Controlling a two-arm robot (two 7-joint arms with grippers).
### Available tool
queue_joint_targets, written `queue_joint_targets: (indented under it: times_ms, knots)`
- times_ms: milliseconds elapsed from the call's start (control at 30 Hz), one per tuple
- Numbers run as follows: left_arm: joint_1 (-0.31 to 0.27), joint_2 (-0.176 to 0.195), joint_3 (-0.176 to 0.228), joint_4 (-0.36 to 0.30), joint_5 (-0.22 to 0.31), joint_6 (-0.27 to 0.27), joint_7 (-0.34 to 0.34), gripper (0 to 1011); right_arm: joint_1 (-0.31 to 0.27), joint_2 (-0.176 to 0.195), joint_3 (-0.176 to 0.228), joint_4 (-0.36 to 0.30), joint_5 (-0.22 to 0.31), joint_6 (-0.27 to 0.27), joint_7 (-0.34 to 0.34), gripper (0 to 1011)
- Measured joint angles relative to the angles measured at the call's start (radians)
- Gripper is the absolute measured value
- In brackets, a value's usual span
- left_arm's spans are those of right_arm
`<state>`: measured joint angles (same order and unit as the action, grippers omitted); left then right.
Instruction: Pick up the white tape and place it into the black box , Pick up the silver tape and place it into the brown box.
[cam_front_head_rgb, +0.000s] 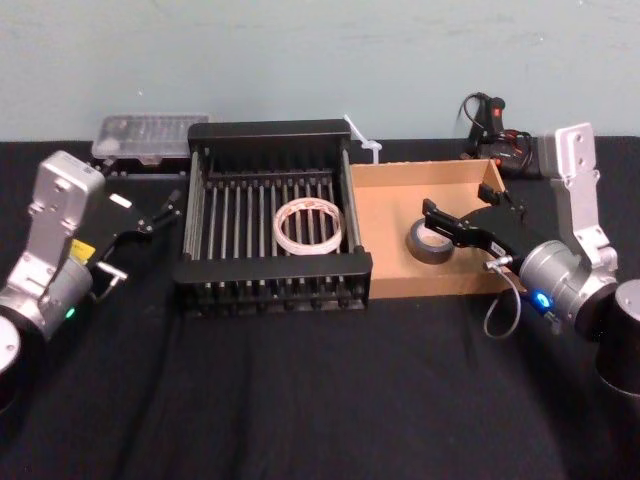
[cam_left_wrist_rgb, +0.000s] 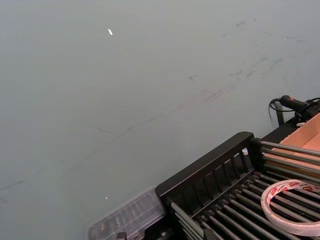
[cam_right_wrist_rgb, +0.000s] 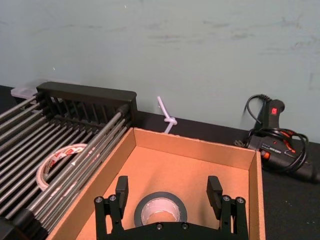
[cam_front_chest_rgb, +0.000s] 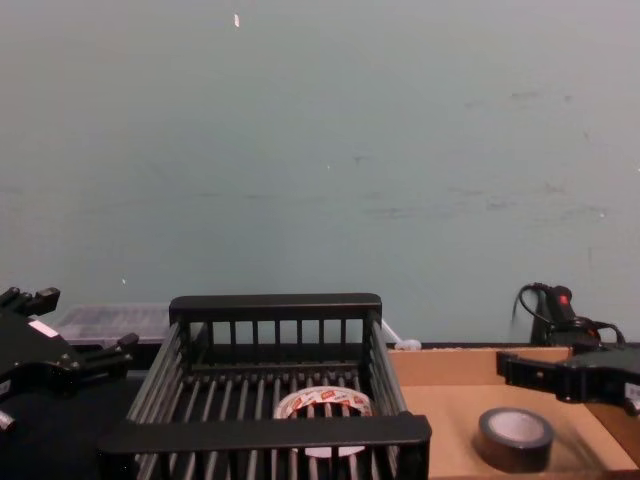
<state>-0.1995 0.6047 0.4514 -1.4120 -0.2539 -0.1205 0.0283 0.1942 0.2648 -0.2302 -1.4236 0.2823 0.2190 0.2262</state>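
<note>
My two arms have silver-grey metal links and black grippers. The left gripper (cam_front_head_rgb: 165, 210) carries a white label and a yellow sticker. The right gripper (cam_right_wrist_rgb: 168, 187) shows small screws, and a grey cable (cam_front_head_rgb: 503, 300) loops beside a blue light.

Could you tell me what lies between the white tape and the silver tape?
In the head view, the black box's right wall and the brown box's left wall stand between the white tape and silver tape.
</note>
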Motion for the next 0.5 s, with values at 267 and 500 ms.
queue_joint_targets:
  times_ms: [267,500]
  knots:
    - [0.000,0.000,0.000,0.000,0.000,0.000,0.000,1001,-0.068,0.005,0.015,-0.088,-0.016,-0.025,-0.022,1002]
    - [0.000,0.000,0.000,0.000,0.000,0.000,0.000,1001,-0.131,0.001,0.038,-0.151,-0.034,-0.050,-0.052,1002]
